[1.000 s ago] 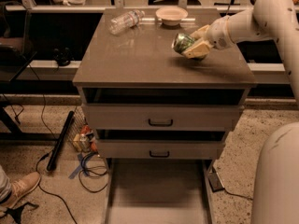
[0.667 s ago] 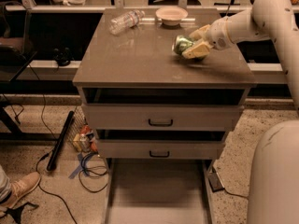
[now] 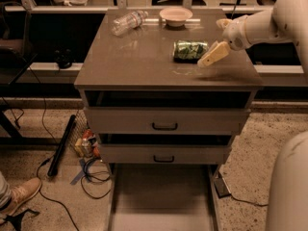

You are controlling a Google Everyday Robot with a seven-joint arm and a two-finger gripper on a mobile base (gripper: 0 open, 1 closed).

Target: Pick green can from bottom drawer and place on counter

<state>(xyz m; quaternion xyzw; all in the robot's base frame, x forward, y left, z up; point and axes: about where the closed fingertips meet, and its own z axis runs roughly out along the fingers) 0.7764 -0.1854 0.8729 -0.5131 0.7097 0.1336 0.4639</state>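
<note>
The green can (image 3: 189, 50) lies on its side on the counter (image 3: 139, 61), right of the middle. My gripper (image 3: 218, 39) is just right of the can, above the counter's right side. It is open, with one pale finger (image 3: 213, 55) by the can's right end and the other further back. It holds nothing. The bottom drawer (image 3: 163, 196) is pulled out at the bottom of the view and its grey floor shows bare.
A clear plastic bottle (image 3: 128, 21) lies at the counter's back left and a pale bowl (image 3: 175, 16) sits at the back middle. The two upper drawers (image 3: 164, 121) are partly open. Cables and a black bar (image 3: 61, 146) lie on the floor to the left. A shoe (image 3: 19, 196) shows at lower left.
The gripper held the can just above the counter before. Now it has opened and drawn back to the right, and the can lies free on the counter.
</note>
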